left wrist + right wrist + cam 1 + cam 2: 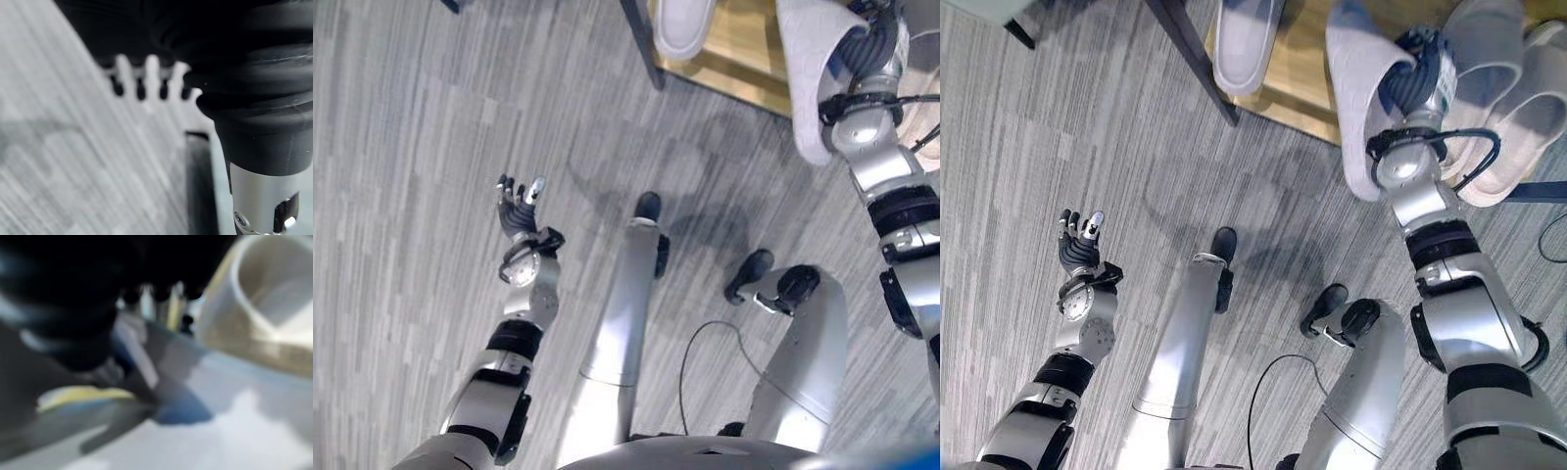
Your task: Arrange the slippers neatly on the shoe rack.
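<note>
Slipper [1361, 108] in pale grey is roughly level in the right hand [1415, 78], whose fingers seem to be curled round its edge, though the wrist view is too blurred to be sure. It is held just above the front edge of the shoe rack [1307, 93], probably so it can be set down in line with the others. On the rack's wooden shelf, one slipper [1246, 44] lies to the left of the carried one and a pair [1513, 108] to its right. Well away from the rack, over bare floor [411, 147], the left hand [519, 208] hovers idle, fingers relaxed and empty.
</note>
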You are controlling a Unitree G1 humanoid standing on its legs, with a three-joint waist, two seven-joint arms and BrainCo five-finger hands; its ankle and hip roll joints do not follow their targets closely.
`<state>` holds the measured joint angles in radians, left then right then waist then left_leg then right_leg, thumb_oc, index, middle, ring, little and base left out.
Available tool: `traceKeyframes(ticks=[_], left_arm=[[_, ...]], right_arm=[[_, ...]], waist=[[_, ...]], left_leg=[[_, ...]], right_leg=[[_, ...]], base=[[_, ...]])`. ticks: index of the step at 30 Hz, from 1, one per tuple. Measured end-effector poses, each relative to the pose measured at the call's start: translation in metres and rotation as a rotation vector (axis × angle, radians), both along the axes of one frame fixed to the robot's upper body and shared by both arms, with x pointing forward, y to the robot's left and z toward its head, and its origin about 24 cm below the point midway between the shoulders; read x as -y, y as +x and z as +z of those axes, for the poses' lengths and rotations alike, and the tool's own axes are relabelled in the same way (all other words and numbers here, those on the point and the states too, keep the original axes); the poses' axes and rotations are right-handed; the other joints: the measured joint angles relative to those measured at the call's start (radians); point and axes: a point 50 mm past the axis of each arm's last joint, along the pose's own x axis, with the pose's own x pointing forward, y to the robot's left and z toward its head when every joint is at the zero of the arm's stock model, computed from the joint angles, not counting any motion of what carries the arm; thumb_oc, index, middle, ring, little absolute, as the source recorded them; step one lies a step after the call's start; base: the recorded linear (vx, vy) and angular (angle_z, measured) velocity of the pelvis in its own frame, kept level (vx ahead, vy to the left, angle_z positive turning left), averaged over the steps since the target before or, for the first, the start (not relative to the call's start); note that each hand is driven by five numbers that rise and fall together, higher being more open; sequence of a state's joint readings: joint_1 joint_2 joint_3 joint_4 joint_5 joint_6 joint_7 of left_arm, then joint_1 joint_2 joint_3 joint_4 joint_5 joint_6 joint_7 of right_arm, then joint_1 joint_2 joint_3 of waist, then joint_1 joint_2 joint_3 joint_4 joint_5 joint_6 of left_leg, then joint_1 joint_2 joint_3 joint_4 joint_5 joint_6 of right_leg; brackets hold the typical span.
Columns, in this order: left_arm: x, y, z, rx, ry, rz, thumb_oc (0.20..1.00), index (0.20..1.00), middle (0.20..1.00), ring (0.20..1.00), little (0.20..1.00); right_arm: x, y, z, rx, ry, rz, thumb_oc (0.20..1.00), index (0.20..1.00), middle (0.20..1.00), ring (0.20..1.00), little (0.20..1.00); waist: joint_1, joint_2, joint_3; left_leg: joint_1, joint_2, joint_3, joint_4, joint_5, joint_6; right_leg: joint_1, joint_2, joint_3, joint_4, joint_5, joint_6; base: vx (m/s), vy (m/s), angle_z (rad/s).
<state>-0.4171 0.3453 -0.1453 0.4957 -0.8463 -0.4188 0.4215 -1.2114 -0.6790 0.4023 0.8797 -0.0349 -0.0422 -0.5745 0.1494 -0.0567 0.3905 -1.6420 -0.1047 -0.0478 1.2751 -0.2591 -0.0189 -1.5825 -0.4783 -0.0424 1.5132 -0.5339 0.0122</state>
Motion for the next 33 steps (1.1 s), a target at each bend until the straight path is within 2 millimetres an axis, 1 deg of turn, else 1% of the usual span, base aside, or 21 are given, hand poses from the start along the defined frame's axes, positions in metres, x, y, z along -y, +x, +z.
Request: traceKeyframes(ticks=[1,2,4,6,8,9,10,11,13,16,18,19,20,21,22,23,25,27,29,31,33], left_arm=[[0.002,0.0,0.003,0.007,0.019,-0.018,1.0,1.0,1.0,1.0,1.0],[0.001,-0.001,0.005,0.014,0.037,-0.025,1.0,1.0,1.0,1.0,1.0],[-0.001,0.0,0.011,0.034,0.057,-0.03,1.0,1.0,1.0,1.0,1.0],[-0.003,0.001,0.014,0.046,0.062,-0.025,1.0,1.0,1.0,1.0,1.0],[-0.003,0.001,0.017,0.058,0.061,-0.023,1.0,1.0,1.0,1.0,1.0],[-0.001,0.001,0.016,0.061,0.049,-0.03,1.0,1.0,1.0,1.0,1.0],[0.004,0.0,0.014,0.078,-0.018,-0.056,1.0,1.0,1.0,1.0,1.0],[0.013,-0.001,0.018,0.108,-0.083,-0.091,1.0,1.0,1.0,1.0,1.0],[0.02,-0.002,0.024,0.141,-0.089,-0.132,1.0,1.0,1.0,1.0,1.0],[0.026,-0.005,0.029,0.176,-0.073,-0.181,1.0,1.0,1.0,1.0,1.0],[0.026,-0.008,0.022,0.151,-0.064,-0.188,1.0,1.0,1.0,1.0,1.0],[0.026,-0.01,0.019,0.141,-0.063,-0.187,1.0,1.0,1.0,1.0,1.0],[0.027,-0.011,0.017,0.131,-0.056,-0.195,1.0,1.0,1.0,1.0,1.0],[0.028,-0.012,0.014,0.116,-0.037,-0.211,1.0,1.0,1.0,1.0,1.0],[0.028,-0.014,0.01,0.104,-0.026,-0.219,1.0,1.0,1.0,1.0,1.0],[0.026,-0.018,0.004,0.086,-0.015,-0.224,1.0,1.0,1.0,1.0,1.0],[0.024,-0.021,0.0,0.072,-0.009,-0.219,1.0,1.0,1.0,1.0,1.0],[0.02,-0.026,-0.007,0.052,0.011,-0.216,1.0,1.0,1.0,1.0,1.0],[0.017,-0.03,-0.014,0.024,0.033,-0.212,1.0,1.0,1.0,1.0,1.0],[0.013,-0.034,-0.018,0.006,0.057,-0.213,1.0,1.0,1.0,1.0,1.0],[0.011,-0.035,-0.018,0.002,0.068,-0.21,1.0,1.0,1.0,1.0,1.0]], right_arm=[[0.005,0.0,0.004,-0.007,-0.004,-0.025,0.2,0.2,0.2,0.2,0.2],[0.006,0.0,0.013,0.007,-0.016,-0.038,0.2,0.2,0.2,0.2,0.2],[0.007,-0.003,0.036,0.042,-0.046,-0.05,0.2,0.2,0.2,0.2,0.2],[0.002,-0.005,0.049,0.071,-0.054,-0.037,0.2,0.2,0.2,0.2,0.2],[-0.003,-0.007,0.06,0.099,-0.053,-0.024,0.2,0.2,0.2,0.2,0.2],[-0.006,-0.005,0.059,0.095,-0.057,-0.018,0.2,0.2,0.2,0.2,0.2],[-0.009,-0.003,0.055,0.072,-0.086,-0.02,0.2,0.2,0.2,0.2,0.2],[-0.008,-0.002,0.053,0.055,-0.096,-0.034,0.2,0.2,0.2,0.2,0.2],[-0.006,0.0,0.052,0.05,-0.076,-0.041,0.2,0.2,0.2,0.2,0.2],[-0.009,0.001,0.06,0.038,-0.119,-0.066,0.2,0.2,0.2,0.2,0.2],[0.0,-0.001,0.067,0.032,-0.115,-0.12,0.2,0.2,0.2,0.2,0.2],[0.002,-0.001,0.07,0.034,-0.11,-0.128,0.41,0.41,0.41,0.41,0.41],[0.005,-0.002,0.073,0.035,-0.107,-0.147,0.815,0.815,0.815,0.815,0.815],[0.009,-0.004,0.077,0.036,-0.102,-0.173,1.0,1.0,1.0,1.0,1.0],[0.009,-0.005,0.082,0.047,-0.095,-0.177,1.0,1.0,1.0,1.0,1.0],[0.011,-0.008,0.089,0.064,-0.089,-0.182,1.0,1.0,1.0,1.0,1.0],[0.012,-0.009,0.091,0.064,-0.081,-0.179,1.0,1.0,1.0,1.0,1.0],[0.021,-0.011,0.091,0.061,0.0,-0.179,1.0,1.0,1.0,1.0,1.0],[0.023,-0.012,0.092,0.082,0.083,-0.136,1.0,1.0,1.0,1.0,1.0],[0.026,-0.013,0.093,0.097,0.147,-0.104,1.0,1.0,1.0,1.0,1.0],[0.027,-0.013,0.093,0.104,0.178,-0.084,1.0,1.0,1.0,1.0,1.0]], waist=[[0.01,0.0,0.0],[0.013,0.003,0.004],[0.023,0.014,0.03],[0.029,0.016,0.048],[0.035,0.019,0.07],[0.034,0.019,0.079],[0.034,0.021,0.084],[0.035,0.021,0.09],[0.035,0.022,0.092],[0.034,0.023,0.092],[0.04,0.023,0.092],[0.046,0.025,0.092],[0.052,0.026,0.092],[0.059,0.026,0.092],[0.068,0.029,0.092],[0.087,0.033,0.091],[0.104,0.038,0.091],[0.122,0.054,0.095],[0.123,0.062,0.096],[0.119,0.063,0.096],[0.116,0.064,0.097]], left_leg=[[-0.006,-0.001,0.003,0.002,0.0,0.0],[-0.01,-0.001,0.005,0.005,0.0,0.0],[-0.01,-0.005,0.01,0.022,-0.003,0.002],[-0.01,-0.007,0.012,0.045,-0.012,0.003],[-0.01,-0.01,0.013,0.067,-0.018,0.003],[-0.012,-0.012,0.012,0.078,-0.019,0.002],[-0.012,-0.011,0.013,0.091,-0.023,0.001],[-0.012,-0.012,0.015,0.098,-0.024,0.001],[-0.014,-0.013,0.014,0.103,-0.024,0.001],[-0.014,-0.01,0.016,0.103,-0.024,0.001],[-0.014,-0.011,0.018,0.094,-0.024,0.001],[-0.013,-0.011,0.019,0.091,-0.023,0.001],[-0.012,-0.011,0.019,0.085,-0.023,0.0],[-0.01,-0.011,0.021,0.076,-0.02,-0.001],[-0.008,-0.012,0.025,0.068,-0.017,-0.001],[-0.002,-0.012,0.028,0.047,-0.012,-0.003],[0.0,-0.018,0.029,0.031,-0.007,-0.005],[0.003,-0.027,0.023,0.017,0.003,-0.013],[0.002,-0.035,0.021,0.017,0.004,-0.014],[0.001,-0.045,0.016,0.013,0.004,-0.008],[0.0,-0.05,0.015,0.009,0.007,-0.008]], right_leg=[[-0.008,-0.001,0.004,0.003,0.0,0.001],[-0.013,-0.003,0.006,0.007,-0.001,0.002],[-0.013,-0.011,0.014,0.027,-0.008,0.004],[-0.014,-0.012,0.026,0.052,-0.019,0.008],[-0.014,-0.014,0.032,0.074,-0.03,-0.002],[-0.016,-0.014,0.037,0.084,-0.031,-0.003],[-0.018,-0.014,0.045,0.096,-0.033,-0.002],[-0.02,-0.014,0.051,0.104,-0.034,-0.001],[-0.022,-0.014,0.053,0.111,-0.036,0.0],[-0.026,-0.014,0.055,0.111,-0.036,0.0],[-0.029,-0.015,0.056,0.107,-0.036,0.0],[-0.029,-0.015,0.056,0.105,-0.036,-0.001],[-0.029,-0.016,0.055,0.101,-0.035,-0.001],[-0.03,-0.016,0.055,0.095,-0.034,-0.002],[-0.029,-0.017,0.055,0.089,-0.034,-0.002],[-0.029,-0.02,0.055,0.077,-0.033,-0.001],[-0.028,-0.026,0.052,0.069,-0.033,-0.002],[-0.019,-0.033,0.045,0.062,-0.034,-0.003],[-0.015,-0.035,0.045,0.064,-0.036,-0.003],[-0.014,-0.044,0.045,0.064,-0.039,0.0],[-0.014,-0.048,0.045,0.064,-0.039,0.0]], base=[[0.05,0.018,0.05],[0.05,0.009,0.05],[0.05,0.001,0.08],[0.03,0.014,0.06],[0.04,0.034,0.04],[0.07,0.03,-0.01],[0.07,0.026,-0.02],[0.06,0.022,-0.01],[0.02,0.008,0.01],[0.01,0.022,-0.01],[0.0,0.02,0.01],[-0.01,0.039,0.02],[-0.01,0.054,0.02],[-0.01,0.037,0.04],[-0.01,0.049,0.08],[-0.01,0.007,0.1],[0.0,0.006,0.09],[0.01,0.004,0.15],[0.01,-0.013,0.12],[0.01,-0.008,0.12],[0.01,0.004,0.09]])
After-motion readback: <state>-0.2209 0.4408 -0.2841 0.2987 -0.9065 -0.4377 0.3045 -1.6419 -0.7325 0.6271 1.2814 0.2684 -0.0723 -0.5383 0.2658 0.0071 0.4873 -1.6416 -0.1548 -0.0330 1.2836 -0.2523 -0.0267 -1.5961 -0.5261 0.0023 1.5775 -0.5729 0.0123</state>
